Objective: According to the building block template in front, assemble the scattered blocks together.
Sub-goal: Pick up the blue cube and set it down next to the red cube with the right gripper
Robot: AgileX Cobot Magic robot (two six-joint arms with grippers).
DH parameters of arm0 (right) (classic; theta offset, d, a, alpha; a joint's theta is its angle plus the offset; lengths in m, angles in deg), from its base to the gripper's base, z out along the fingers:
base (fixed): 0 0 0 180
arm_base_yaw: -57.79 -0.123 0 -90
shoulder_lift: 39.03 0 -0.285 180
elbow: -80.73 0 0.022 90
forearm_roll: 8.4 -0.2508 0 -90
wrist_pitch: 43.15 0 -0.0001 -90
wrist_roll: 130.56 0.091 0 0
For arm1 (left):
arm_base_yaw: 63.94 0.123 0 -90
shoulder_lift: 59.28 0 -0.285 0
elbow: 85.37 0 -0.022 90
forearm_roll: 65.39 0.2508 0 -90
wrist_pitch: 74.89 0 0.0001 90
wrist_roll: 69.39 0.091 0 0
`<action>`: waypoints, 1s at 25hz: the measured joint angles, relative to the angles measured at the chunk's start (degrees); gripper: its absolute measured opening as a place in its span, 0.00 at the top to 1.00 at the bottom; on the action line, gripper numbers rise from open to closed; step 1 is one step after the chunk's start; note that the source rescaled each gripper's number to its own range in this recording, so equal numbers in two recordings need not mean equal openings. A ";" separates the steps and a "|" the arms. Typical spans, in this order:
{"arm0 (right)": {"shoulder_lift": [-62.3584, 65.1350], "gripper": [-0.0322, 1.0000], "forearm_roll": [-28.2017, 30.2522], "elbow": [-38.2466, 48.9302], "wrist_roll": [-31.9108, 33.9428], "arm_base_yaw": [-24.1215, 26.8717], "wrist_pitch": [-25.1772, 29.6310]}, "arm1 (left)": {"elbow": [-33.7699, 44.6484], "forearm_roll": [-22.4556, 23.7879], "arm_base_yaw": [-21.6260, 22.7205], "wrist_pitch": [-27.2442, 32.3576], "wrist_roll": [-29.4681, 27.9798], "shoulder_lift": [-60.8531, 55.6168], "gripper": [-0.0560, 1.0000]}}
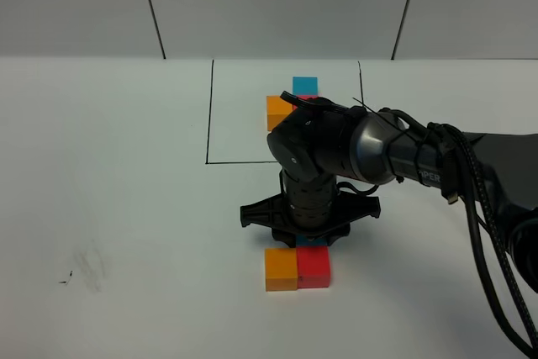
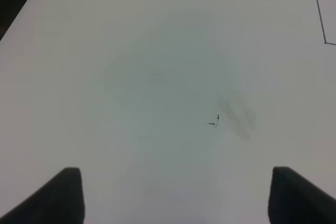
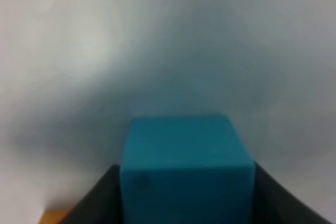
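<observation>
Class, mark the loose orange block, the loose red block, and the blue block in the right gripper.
orange block [image 1: 281, 269], exterior high view, its top face.
red block [image 1: 313, 266], exterior high view, its top face.
blue block [image 3: 184, 171], right wrist view, its facing side.

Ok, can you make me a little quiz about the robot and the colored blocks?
1. True or false: the right end effector has the blue block between its fingers.
2. Which loose blocks sit side by side, touching? A) orange block and red block B) two green ones
3. Fill in: the template sits inside a drawn black ____.

Key: 1 true; 2 A; 3 rectangle.
</observation>
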 joint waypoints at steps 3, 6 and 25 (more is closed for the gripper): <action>-0.39 0.67 -0.70 -0.07 -0.35 0.00 0.07 | 0.00 0.00 0.00 0.00 0.00 0.00 0.41; -0.39 0.67 -0.95 -1.14 -0.67 0.00 0.45 | 0.00 0.00 0.00 0.00 0.00 0.00 0.41; 5.01 0.00 16.05 -3.47 -4.17 0.07 0.95 | 0.00 0.00 0.00 0.00 0.00 0.00 0.41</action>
